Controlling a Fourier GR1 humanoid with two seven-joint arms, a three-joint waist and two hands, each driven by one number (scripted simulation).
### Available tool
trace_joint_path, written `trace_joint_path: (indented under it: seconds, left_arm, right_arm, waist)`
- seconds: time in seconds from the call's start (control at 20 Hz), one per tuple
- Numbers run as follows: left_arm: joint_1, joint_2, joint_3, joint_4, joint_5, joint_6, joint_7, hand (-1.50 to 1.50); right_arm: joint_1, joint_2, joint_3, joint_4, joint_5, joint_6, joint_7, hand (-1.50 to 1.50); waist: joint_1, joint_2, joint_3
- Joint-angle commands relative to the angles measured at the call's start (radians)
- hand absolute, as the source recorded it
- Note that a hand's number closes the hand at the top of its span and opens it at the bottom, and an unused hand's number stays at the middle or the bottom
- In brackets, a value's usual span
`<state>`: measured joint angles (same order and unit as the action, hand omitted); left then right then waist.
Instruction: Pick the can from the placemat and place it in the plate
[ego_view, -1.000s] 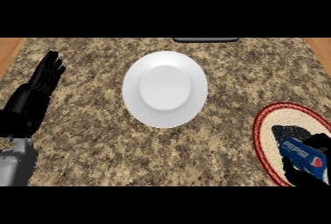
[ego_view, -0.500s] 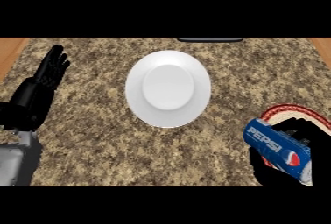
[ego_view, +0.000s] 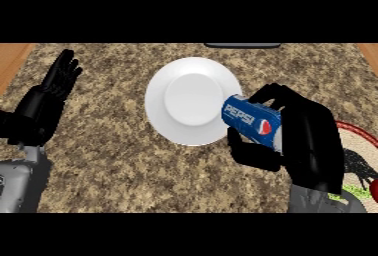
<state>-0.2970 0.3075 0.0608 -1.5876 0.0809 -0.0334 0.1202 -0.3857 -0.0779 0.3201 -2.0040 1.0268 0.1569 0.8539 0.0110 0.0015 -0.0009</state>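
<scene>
A: What lies on the speckled brown stone counter (ego_view: 118, 170)?

B: A round white plate (ego_view: 188, 82) sits near its middle. At the right edge, part of a round placemat with a dark red rim (ego_view: 358, 150) shows, mostly hidden behind the arm.

A: Where is the can?

B: The blue cylindrical Pepsi can (ego_view: 253, 120) is held in the black right hand (ego_view: 310, 135), whose fingers and thumb curl round it. The can is tilted, with its top end over the plate's right rim.

A: And the other hand?

B: The black left hand (ego_view: 52, 95) rests at the left edge, fingers straight and pointing up, well apart from the plate.
</scene>
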Motion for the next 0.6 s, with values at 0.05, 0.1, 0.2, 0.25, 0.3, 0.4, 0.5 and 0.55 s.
trace_joint_path:
  seconds: [0.05,0.1,0.2,0.25,0.3,0.4,0.5,0.55]
  left_arm:
    - [0.009,-0.024,-0.018,0.037,-0.021,-0.012,-0.049,0.0]
    - [0.046,0.004,-0.004,-0.019,-0.016,-0.028,-0.044,0.0]
    - [0.074,-0.016,-0.013,-0.047,-0.001,-0.036,-0.025,0.0]
    - [0.01,-0.009,0.001,0.022,-0.005,-0.036,-0.028,0.0]
    - [-0.005,-0.007,0.0,-0.044,0.008,-0.027,0.034,0.0]
    - [0.049,-0.025,-0.006,-0.017,-0.019,-0.03,-0.045,0.0]
    - [-0.008,-0.013,0.008,0.036,-0.02,-0.034,-0.04,0.0]
    - [-0.016,-0.012,0.02,0.037,-0.023,-0.02,-0.032,0.0]
  right_arm:
    - [-0.227,0.075,0.019,0.266,-0.04,-0.119,0.072,1.5]
    - [-0.239,0.075,0.001,0.341,-0.049,-0.166,0.031,1.5]
    - [-0.308,0.076,-0.038,0.409,-0.101,-0.176,0.025,1.5]
    - [-0.383,0.077,-0.038,0.461,-0.133,-0.171,0.044,1.5]
    - [-0.391,0.077,-0.042,0.556,-0.131,-0.24,0.005,1.5]
    - [-0.408,0.077,0.003,0.625,-0.149,-0.305,0.047,1.5]
    - [-0.467,0.078,0.007,0.779,-0.144,-0.384,0.004,1.5]
    - [-0.517,0.078,-0.033,0.835,-0.17,-0.373,-0.011,1.5]
  waist:
    - [0.008,0.003,0.0]
    - [0.015,0.002,0.001]
    - [0.011,0.001,0.001]
    - [0.008,0.003,0.0]
    - [0.016,0.003,0.001]
    - [0.01,0.002,0.001]
    - [0.015,0.005,0.0]
    - [0.015,0.005,0.0]
